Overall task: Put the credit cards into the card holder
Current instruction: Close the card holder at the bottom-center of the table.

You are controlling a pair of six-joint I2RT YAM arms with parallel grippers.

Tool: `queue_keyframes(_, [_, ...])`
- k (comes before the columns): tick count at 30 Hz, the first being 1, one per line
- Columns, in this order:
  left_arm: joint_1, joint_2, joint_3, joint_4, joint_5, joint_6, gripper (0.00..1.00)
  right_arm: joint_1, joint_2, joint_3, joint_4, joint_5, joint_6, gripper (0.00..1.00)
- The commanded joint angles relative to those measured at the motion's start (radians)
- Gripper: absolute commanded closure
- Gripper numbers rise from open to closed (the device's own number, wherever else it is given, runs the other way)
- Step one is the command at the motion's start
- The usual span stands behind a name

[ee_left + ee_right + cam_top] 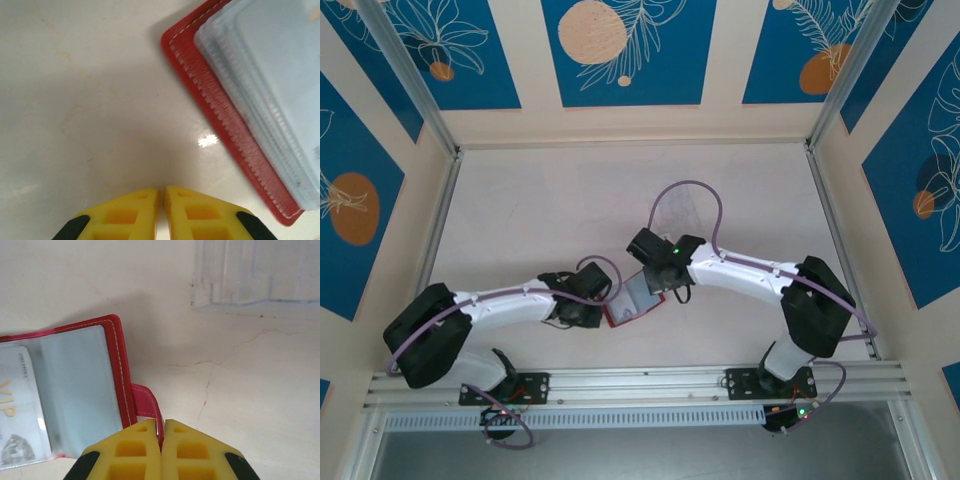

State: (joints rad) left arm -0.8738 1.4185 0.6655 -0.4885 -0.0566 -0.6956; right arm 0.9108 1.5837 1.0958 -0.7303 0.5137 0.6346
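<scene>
Shows red card holder (632,302) open mid-table, with right gripper (162,425) clenched, seemingly pinching its snap tab (148,402), and left gripper (161,191) clenched empty beside it. Risks dragging or flipping the holder on any tug, loosening the sleeved card (17,405).

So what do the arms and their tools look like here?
Both the left arm and right arm have white links with bulky black joints and a looping purple cable. The left tool and right tool each have yellow fingers with moulded square pockets and black outer edges.
</scene>
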Motion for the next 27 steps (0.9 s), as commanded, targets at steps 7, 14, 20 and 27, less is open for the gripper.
queue_keyframes(7, [-0.033, 0.163, 0.102, 0.322, 0.102, 0.005, 0.87, -0.063, -0.135, -0.084, 0.058, -0.18, -0.006, 1.0])
queue_keyframes(14, [-0.033, 0.22, 0.129, 0.36, 0.13, -0.002, 0.88, -0.077, -0.174, -0.092, 0.208, -0.437, 0.019, 1.0])
queue_keyframes(20, [-0.025, 0.18, 0.079, 0.391, 0.135, -0.036, 0.88, -0.062, -0.096, -0.09, 0.372, -0.605, 0.104, 1.0])
queue_keyframes(27, [-0.005, 0.153, 0.002, 0.468, 0.156, -0.091, 0.87, -0.049, -0.038, -0.13, 0.595, -0.742, 0.237, 1.0])
